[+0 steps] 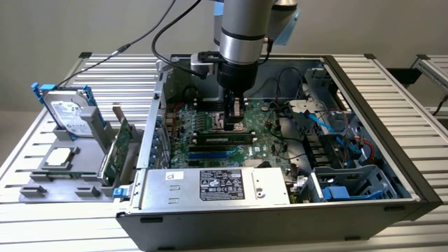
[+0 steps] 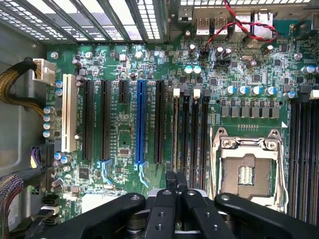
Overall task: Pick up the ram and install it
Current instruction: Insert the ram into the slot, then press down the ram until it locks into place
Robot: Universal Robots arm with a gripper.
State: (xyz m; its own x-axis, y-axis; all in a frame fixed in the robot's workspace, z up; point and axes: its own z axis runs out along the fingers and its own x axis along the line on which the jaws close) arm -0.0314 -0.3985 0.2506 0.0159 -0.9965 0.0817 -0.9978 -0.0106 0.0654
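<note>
While one claw (image 1: 236,126) hovers over motherboard (image 1: 210,149), one ram (image 1: 225,139) seated

A plain grey wall (image 1: 84,26) stands behind a slatted aluminium desk (image 1: 392,79), evenly lit; another slatted frame (image 1: 434,65) sits beyond it.

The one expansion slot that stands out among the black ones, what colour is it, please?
Blue, clearest in the wrist view.
</note>
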